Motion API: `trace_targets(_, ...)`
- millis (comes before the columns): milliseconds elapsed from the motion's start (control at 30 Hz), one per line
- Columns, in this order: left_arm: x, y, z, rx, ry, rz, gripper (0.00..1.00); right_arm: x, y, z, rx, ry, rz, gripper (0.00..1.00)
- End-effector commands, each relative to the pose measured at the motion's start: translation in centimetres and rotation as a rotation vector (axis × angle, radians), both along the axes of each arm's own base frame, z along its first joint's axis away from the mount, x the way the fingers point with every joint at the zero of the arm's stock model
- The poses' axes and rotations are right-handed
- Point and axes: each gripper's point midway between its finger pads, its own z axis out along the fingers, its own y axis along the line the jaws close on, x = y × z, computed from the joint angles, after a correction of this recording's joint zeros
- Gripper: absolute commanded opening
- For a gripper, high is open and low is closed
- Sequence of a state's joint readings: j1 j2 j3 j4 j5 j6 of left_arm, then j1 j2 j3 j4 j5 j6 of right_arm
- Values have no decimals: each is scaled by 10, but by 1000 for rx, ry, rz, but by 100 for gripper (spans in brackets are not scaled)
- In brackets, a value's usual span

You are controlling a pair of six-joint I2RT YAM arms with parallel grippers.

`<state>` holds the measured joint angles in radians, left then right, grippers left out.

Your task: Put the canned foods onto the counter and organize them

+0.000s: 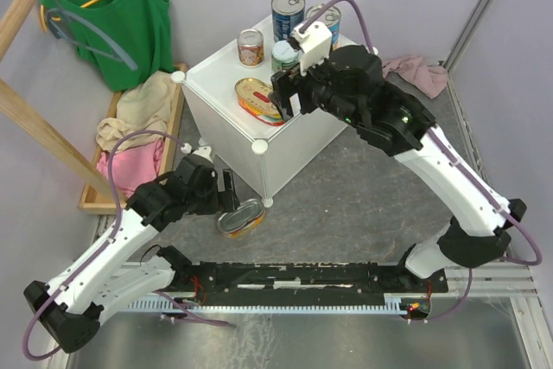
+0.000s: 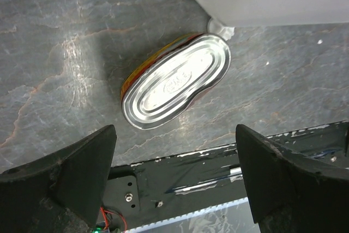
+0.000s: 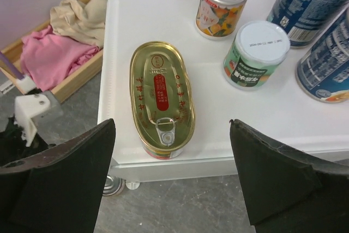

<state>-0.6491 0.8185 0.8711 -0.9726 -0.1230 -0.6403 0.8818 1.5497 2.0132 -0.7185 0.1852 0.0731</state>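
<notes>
silvery oval tin (image 2: 174, 83), seemingly tilted, lies before released left end effector (image 2: 174, 145); right end effector (image 3: 172, 126) released.

Oval tin (image 3: 162, 99) at the counter's (image 3: 152, 20) edge: red strip of characters on the gold lid, too small to read. Green-white can (image 3: 255, 54) and blue cans (image 3: 313, 4), farther in on the counter: fine print, illegible. Floor tin (image 2: 175, 80) beside the counter's foot: embossed stamp, unreadable.

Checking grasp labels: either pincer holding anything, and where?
Nothing held. Left pincer open, clear of the silver-faced oval metal tin; right pincer open above the gold-lidded oval metal tin.
</notes>
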Motion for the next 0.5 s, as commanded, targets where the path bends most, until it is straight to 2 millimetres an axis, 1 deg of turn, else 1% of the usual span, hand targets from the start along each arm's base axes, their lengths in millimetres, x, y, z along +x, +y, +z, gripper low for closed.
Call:
trace_targets(0,-3,-1,-10,38,18,-53,96,-12,-17,40,91,-97,-5,93)
trace_targets(133,1,-7,-16,72,41,-58,96,-19,-29,43,95,-110,-14,94)
trace_targets(167,2,-8,-18,93,52,-70,99,-21,-31,43,96,-114,-16,93)
trace_targets(200,3,-11,-20,116,61,-86,100,-23,-35,45,99,-119,-18,93)
trace_targets(300,5,-17,-25,186,83,-138,99,-28,-43,45,104,-125,-25,93)
trace_targets(467,7,-19,-37,272,116,-210,99,-38,-55,48,116,-136,-25,93)
